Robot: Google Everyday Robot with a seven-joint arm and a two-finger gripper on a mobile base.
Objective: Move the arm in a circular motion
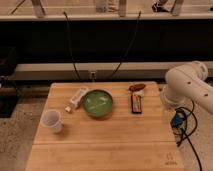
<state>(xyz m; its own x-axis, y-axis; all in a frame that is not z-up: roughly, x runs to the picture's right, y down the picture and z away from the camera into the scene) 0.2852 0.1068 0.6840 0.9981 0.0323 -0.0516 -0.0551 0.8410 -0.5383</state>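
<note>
The big glossy white arm [187,85] of thick rounded segments stands at the right edge of the view, beside the right edge of the wooden table [105,145]. Its upper joint is at the far right and a rounded segment bends down toward the table's edge. Below it, a dark connector with a blue spot and black cables lies on the floor just off the table's right side. The arm's gripper holds nothing that I can see.
On the table are a green bowl [97,103] in the middle, a white cup [52,121] at the front left, a white tube [78,96] left of the bowl, a dark snack bar [136,103] and a red-brown packet [137,87] to its right. A dark counter runs behind.
</note>
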